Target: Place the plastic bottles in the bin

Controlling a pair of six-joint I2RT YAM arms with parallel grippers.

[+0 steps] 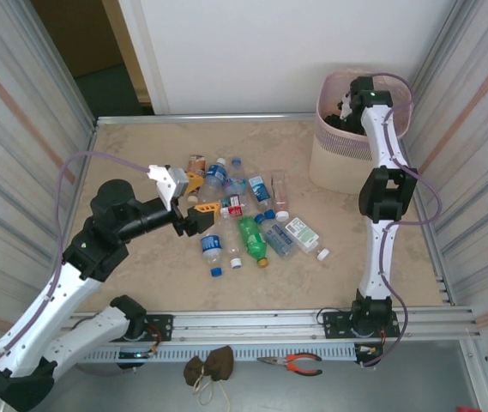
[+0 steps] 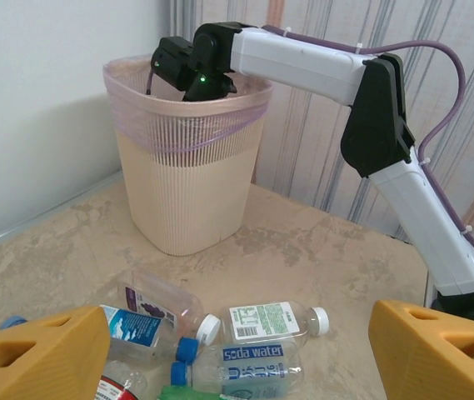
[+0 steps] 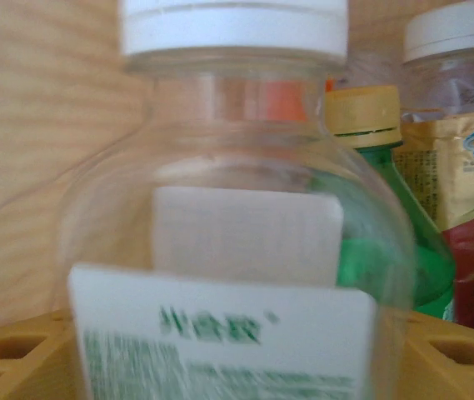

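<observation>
Several plastic bottles lie scattered in the middle of the table, clear and green, among them a soda water bottle. My left gripper hovers open at the left edge of this pile, its yellow fingers spread with nothing between them. The pale pink bin stands at the far right corner. My right gripper reaches down into the bin. Between its yellow fingers a clear white-capped bottle with a green-printed label shows blurred, the jaws spread beside it. Other bottles lie in the bin behind it.
Striped walls close in the left and right sides, a white wall the back. Caps sit on the bottles. Pliers and a brown cloth lie below the rail at the near edge.
</observation>
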